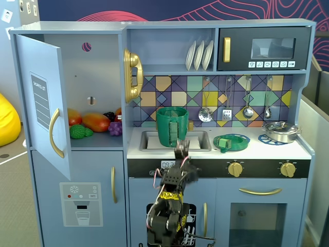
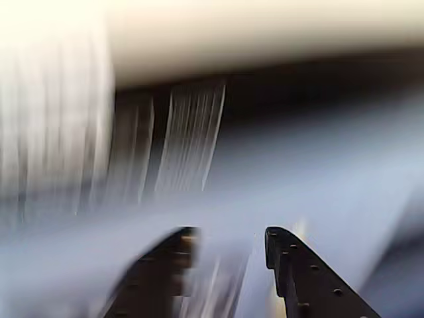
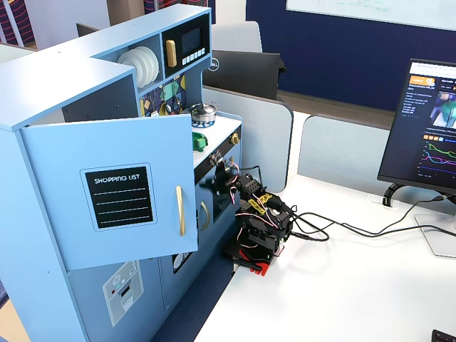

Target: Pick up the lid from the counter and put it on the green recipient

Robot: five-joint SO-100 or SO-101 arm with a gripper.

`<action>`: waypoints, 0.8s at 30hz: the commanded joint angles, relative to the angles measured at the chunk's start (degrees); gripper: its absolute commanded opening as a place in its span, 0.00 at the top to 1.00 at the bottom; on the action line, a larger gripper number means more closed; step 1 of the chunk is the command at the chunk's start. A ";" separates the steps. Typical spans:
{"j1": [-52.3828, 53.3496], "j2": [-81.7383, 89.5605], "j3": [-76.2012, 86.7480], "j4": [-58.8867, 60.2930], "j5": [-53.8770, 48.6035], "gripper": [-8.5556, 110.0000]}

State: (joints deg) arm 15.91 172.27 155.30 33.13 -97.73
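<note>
The green recipient (image 1: 172,126) stands upright in the sink, its strap handle facing front. The lid (image 1: 231,142), a flat green disc with a small knob, lies on the counter to its right in a fixed view, over a blue burner ring; a green bit of it also shows in the other fixed view (image 3: 200,142). My gripper (image 1: 181,149) points up in front of the counter edge, below the recipient and left of the lid, touching neither. The wrist view is motion-blurred; my gripper (image 2: 228,238) shows two dark fingers (image 2: 301,271) apart with nothing between them.
A steel pot (image 1: 280,131) sits on the right burner. The left cupboard door (image 1: 43,103) hangs open, with toy fruit (image 1: 95,122) inside. Utensils (image 1: 226,100) hang on the back wall. In the other fixed view the open door (image 3: 117,192) hides the sink; a monitor (image 3: 427,128) stands at right.
</note>
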 commanded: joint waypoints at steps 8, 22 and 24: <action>11.87 -10.90 -9.84 -32.78 -0.70 0.56; 17.84 -25.14 -16.61 -41.92 1.67 0.54; 18.46 -27.51 -18.54 -42.45 1.85 0.54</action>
State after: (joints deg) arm 32.78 148.18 143.35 -7.12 -96.86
